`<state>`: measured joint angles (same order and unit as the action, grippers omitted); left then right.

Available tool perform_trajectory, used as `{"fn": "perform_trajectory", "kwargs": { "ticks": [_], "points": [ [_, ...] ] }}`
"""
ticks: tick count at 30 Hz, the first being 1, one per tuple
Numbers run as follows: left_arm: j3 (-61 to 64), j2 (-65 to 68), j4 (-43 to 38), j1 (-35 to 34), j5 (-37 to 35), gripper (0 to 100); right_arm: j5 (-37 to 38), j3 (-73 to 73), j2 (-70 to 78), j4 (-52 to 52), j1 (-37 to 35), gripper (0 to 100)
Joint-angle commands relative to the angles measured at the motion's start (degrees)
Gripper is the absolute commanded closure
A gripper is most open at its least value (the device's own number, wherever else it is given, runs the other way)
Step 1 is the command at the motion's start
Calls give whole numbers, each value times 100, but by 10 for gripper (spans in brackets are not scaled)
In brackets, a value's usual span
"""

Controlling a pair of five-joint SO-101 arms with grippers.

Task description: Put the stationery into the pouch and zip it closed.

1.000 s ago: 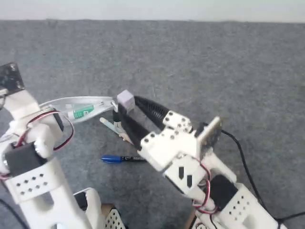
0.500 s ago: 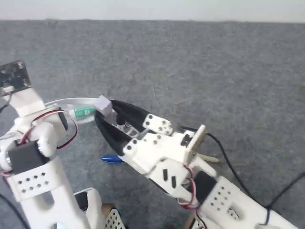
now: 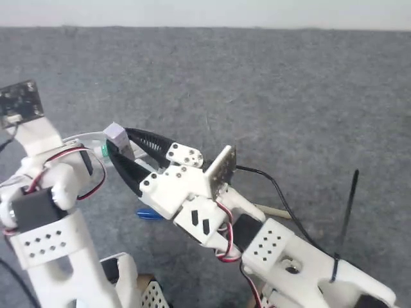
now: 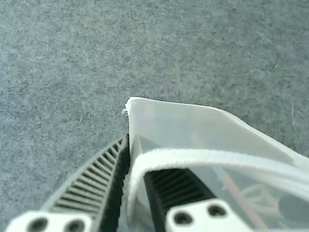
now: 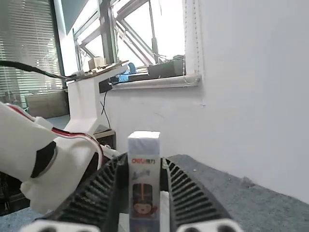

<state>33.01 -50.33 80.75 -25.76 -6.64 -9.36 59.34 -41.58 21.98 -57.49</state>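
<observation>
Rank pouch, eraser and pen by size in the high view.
1-2, about alike: pouch (mostly hidden) and eraser (raised).
3: pen, mostly under the right arm.

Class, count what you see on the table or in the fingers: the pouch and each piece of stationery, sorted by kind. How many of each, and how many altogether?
pouch: 1
eraser: 1
blue pen: 1
wooden stick: 1
green item in the pouch: 1
pinkish stick, seen through the pouch: 1
looped, scissors-like thing, seen through the pouch: 1
Total: at least 7

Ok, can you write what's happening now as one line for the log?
left gripper: shut on pouch edge | right gripper: shut on eraser, near pouch | blue pen: outside pouch
</observation>
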Motion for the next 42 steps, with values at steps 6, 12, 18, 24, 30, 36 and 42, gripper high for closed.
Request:
{"fn": "perform_trajectory", "kwargs": {
  "ticks": [6, 12, 18, 24, 30, 36, 42],
  "points": [
    [-66, 202, -114, 79, 70, 991, -9, -536, 945, 1218, -31, 992],
    [-66, 193, -114, 70, 70, 991, 440, -527, 1596, 1842, 57, 992],
    [-66, 202, -114, -9, 70, 991, 862, -501, 2070, 2185, 75, 992],
    [-66, 193, -114, -123, 70, 991, 932, -501, 2404, 2220, 127, 992],
    [-66, 202, -114, -123, 70, 991, 1055, -308, 2211, 2193, 101, 991],
    [-66, 202, -114, -123, 70, 991, 1477, -44, 1895, 2185, 92, 883],
    [-66, 202, -114, -123, 70, 991, 1477, 53, 1886, 2176, 92, 842]
  ]
}}
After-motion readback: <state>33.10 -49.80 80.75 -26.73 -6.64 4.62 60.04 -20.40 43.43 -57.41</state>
